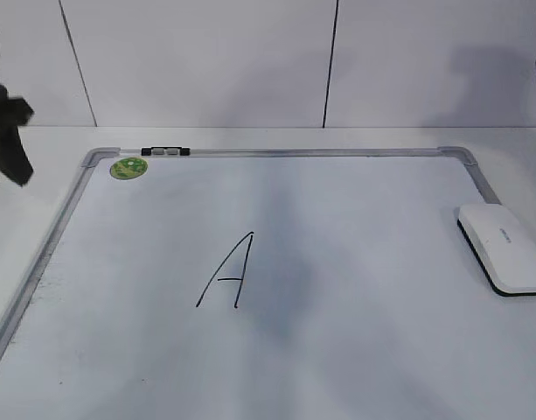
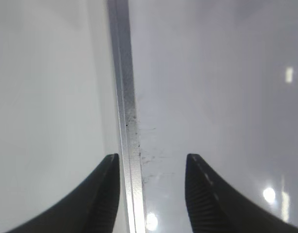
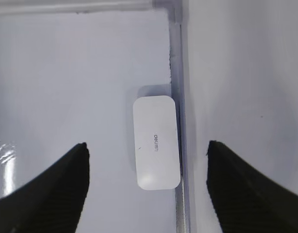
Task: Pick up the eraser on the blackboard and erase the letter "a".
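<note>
Right pincer [image 3: 146, 160] stands wide and empty, hovering above the eraser [image 3: 156, 141], whose long sides run parallel to the fingers; judged placed so for a straight descent and a grip across its width. Left pincer [image 2: 152, 167] is partly parted, holding nothing, poised over the left frame rail of the blackboard [image 2: 125, 97]; faint dark smudges lie just inside the rail there.

In the exterior view the eraser [image 1: 504, 248] lies flat, white face up, at 3 o'clock on the blackboard [image 1: 276, 154], hard against the right frame. No lowercase "a" is visible on the board; only the capital "A" [image 1: 227, 273] stands near centre. Judgement: the erasing appears not yet done and the eraser not yet picked up.

Other items: green magnet [image 1: 128, 168] at 11 o'clock, and a small black-and-grey clip [image 1: 165, 151] on the top frame just beside it. Nothing lies between the eraser and the "A". The frame rail touching the eraser's outer side may hinder a finger there
</note>
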{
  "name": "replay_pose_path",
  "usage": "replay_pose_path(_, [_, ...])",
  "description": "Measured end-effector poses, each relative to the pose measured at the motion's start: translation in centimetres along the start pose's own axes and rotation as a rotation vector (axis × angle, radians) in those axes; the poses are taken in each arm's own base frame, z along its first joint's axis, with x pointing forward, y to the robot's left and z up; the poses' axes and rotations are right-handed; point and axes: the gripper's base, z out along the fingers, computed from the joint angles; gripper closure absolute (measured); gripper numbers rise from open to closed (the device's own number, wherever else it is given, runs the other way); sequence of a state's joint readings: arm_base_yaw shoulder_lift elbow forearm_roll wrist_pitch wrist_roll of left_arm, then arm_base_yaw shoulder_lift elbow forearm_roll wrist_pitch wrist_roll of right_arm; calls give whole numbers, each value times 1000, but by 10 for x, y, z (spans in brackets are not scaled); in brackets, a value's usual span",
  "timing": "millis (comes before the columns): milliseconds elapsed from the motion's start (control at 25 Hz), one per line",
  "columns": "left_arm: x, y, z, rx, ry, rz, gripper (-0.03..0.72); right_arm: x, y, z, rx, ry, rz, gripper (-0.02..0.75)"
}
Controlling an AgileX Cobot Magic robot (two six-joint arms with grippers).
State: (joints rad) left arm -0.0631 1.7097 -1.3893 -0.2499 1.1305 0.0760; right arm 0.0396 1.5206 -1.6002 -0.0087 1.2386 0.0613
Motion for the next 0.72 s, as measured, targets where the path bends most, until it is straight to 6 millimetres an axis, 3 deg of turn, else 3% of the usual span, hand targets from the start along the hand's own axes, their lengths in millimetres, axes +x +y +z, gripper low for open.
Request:
replay_pose_path(120, [2,-14,-57,16,-125,26,349,20,-1,-41,-5,-87,1,145])
replay_pose_path(280, [23,-29,-120,30,-276,59,349,58,-4,-82,-9,-167,17,145])
replay_pose_path(440, [53,-38,-163,37,-393,85,349,95,-6,-101,-10,-200,45,145])
replay_pose_path(720, [121,-52,-229,53,-606,135,349,146,11,-108,-98,-204,-48,145])
